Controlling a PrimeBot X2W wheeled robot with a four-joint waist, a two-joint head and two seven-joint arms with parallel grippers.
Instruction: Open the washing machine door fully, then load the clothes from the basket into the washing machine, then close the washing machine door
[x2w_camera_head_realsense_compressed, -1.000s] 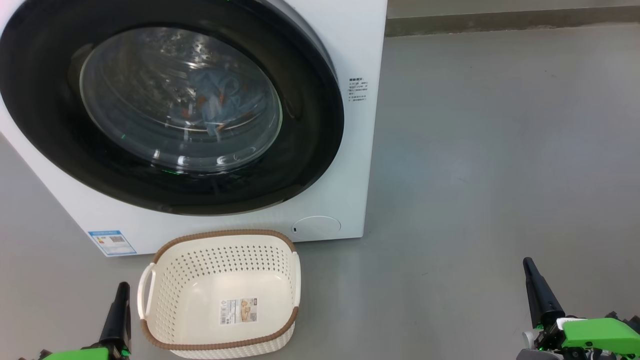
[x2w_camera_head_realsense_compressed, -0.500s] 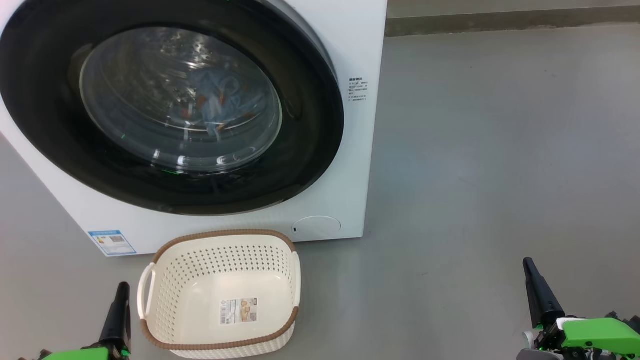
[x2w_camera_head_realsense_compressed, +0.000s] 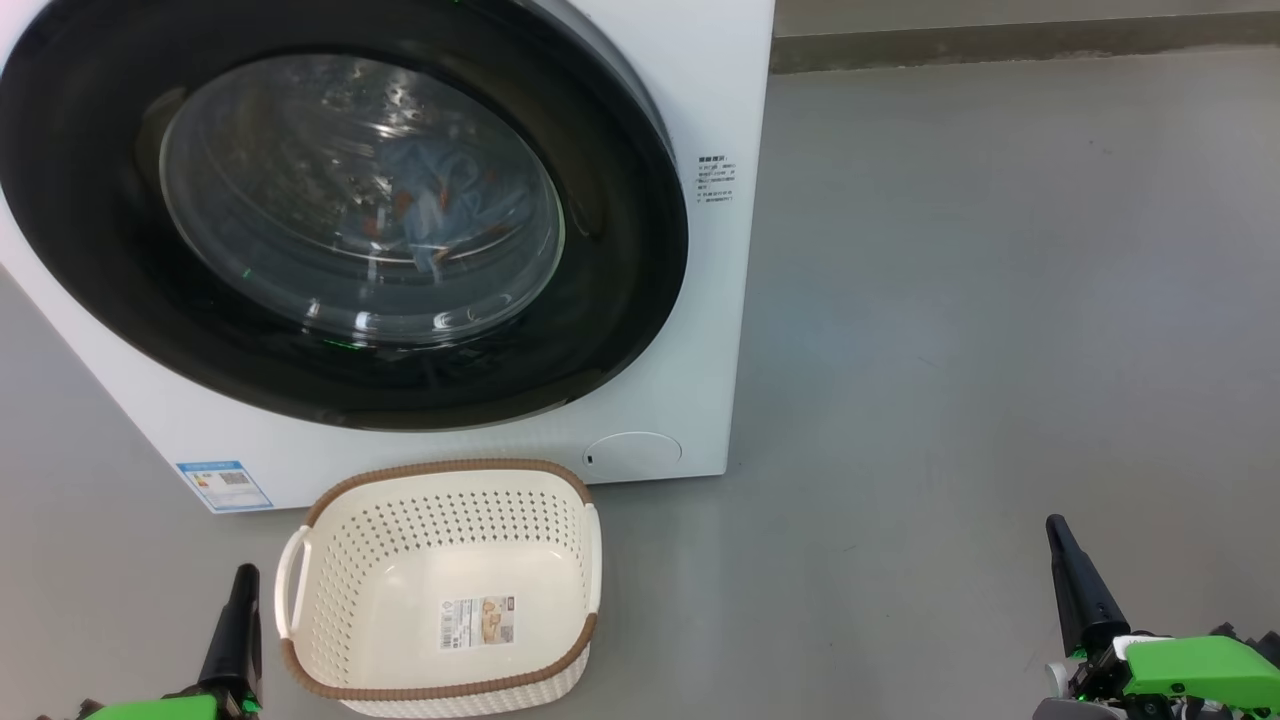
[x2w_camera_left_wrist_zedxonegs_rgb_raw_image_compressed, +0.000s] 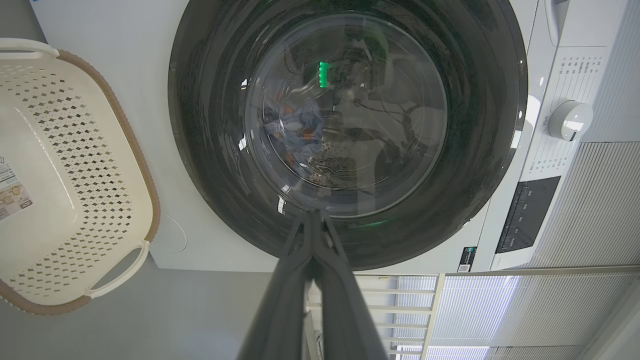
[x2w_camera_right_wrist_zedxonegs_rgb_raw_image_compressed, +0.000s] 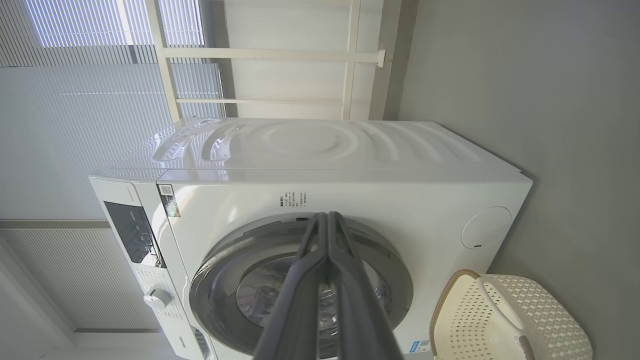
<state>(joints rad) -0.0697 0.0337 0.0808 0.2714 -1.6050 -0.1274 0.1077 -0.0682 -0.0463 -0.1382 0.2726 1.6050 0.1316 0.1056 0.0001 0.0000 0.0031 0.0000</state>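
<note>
Grey floor (x2w_camera_head_realsense_compressed: 1000, 300) meets a darker skirting strip (x2w_camera_head_realsense_compressed: 1000, 42); white blinds (x2w_camera_right_wrist_zedxonegs_rgb_raw_image_compressed: 75, 125) behind.

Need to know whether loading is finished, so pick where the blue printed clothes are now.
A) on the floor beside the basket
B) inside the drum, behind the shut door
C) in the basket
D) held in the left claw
B: the clothes show through the glass of the shut washing machine door, and the basket holds nothing but its label.

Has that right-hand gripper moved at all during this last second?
No. The right gripper sits just as far from the basket as before.
</note>
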